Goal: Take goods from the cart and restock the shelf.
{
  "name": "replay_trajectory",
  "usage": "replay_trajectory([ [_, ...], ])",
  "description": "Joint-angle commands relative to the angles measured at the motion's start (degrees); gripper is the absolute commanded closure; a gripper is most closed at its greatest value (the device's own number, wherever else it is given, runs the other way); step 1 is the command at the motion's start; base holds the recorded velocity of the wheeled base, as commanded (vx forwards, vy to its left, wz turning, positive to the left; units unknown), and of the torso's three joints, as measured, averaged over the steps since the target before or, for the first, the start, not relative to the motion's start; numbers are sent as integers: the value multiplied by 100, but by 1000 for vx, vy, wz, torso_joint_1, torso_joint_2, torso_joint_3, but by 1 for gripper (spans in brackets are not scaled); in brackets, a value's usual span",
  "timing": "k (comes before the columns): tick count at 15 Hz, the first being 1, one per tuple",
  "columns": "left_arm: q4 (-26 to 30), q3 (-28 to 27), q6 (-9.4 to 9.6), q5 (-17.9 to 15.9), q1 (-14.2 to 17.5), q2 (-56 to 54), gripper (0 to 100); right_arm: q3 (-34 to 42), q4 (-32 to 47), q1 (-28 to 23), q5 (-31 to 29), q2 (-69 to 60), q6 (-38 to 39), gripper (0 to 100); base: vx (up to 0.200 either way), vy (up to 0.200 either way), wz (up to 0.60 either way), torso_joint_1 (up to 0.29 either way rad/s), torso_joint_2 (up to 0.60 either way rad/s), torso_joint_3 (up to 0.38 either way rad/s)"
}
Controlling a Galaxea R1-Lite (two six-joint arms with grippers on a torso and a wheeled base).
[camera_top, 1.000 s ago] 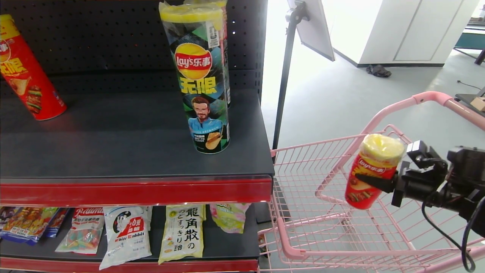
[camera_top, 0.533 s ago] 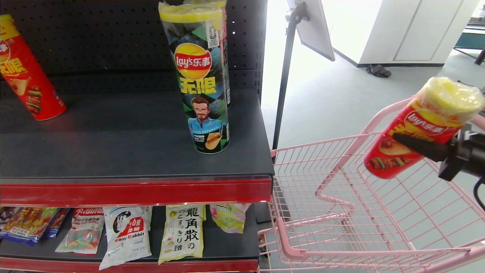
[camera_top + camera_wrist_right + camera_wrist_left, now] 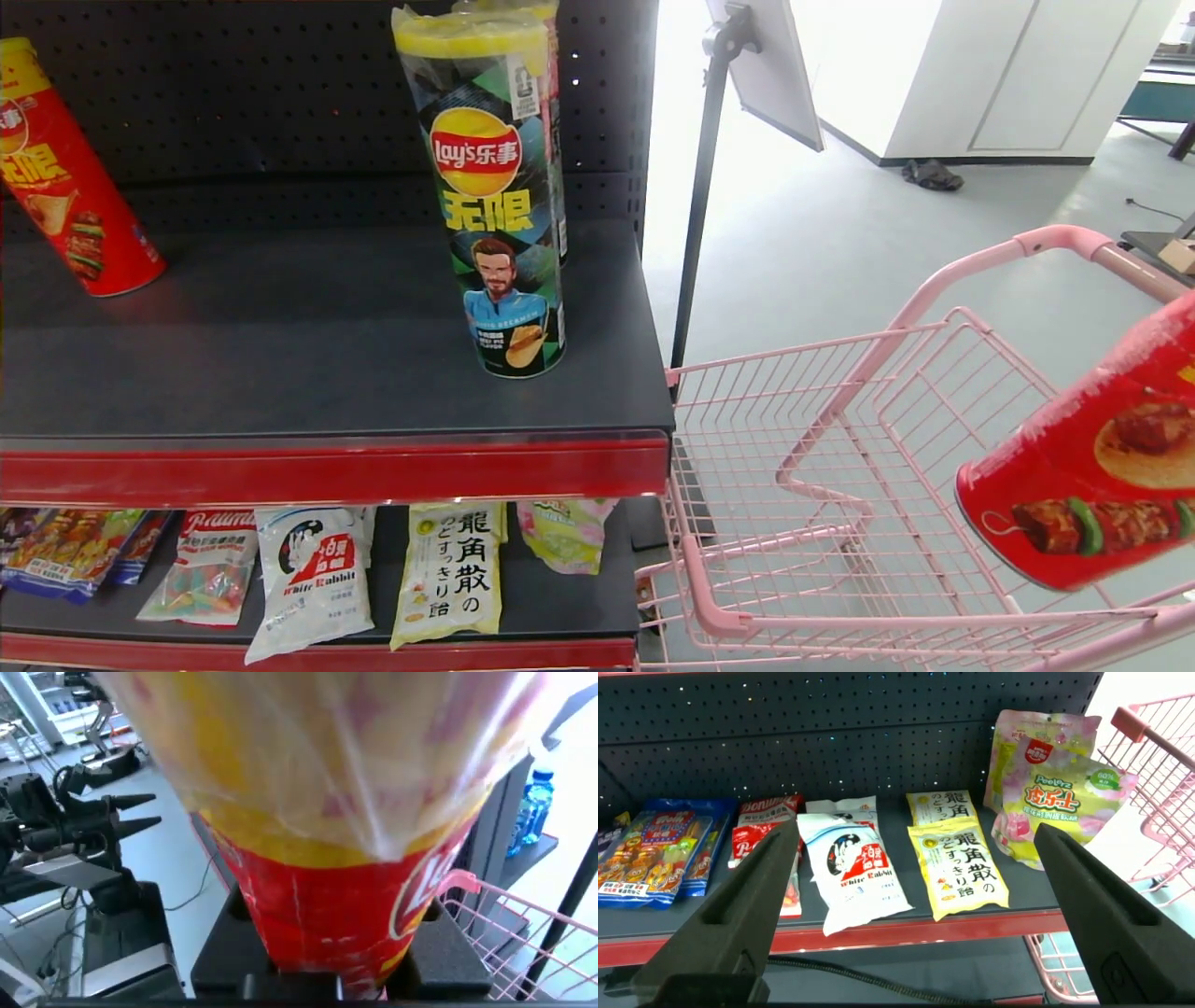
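The red chip can (image 3: 1088, 467) has swung up and toward me, out to the head view's right edge.
My right gripper (image 3: 334, 950) is clenched on it, tilted over the pink cart (image 3: 1055, 241) at lower right; the shelf (image 3: 327, 373) with a green can (image 3: 499, 215) stands centre left. My left gripper (image 3: 910, 849) hangs spread wide before the snack bags (image 3: 850, 868).

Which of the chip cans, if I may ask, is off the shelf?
The red can at the right, tilted over the pink cart; the other red can and the green-black can stand on the shelf.
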Motion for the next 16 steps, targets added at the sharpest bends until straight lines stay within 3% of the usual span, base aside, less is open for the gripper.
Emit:
replay_trajectory([
  [1,0,1,1,0,-4,2,0,105,11,178,13,-183,-108,100,0,0,0,0,0,0],
  [5,0,1,1,0,-4,2,0,219,20,407,13,-130,-706,100,0,0,0,0,0,0],
  [13,0,1,1,0,-4,2,0,421,20,371,-31,98,-1691,100,0,0,0,0,0,0],
  [16,0,1,1,0,-4,2,0,1028,37,486,-717,72,-1691,100,0,0,0,0,0,0],
])
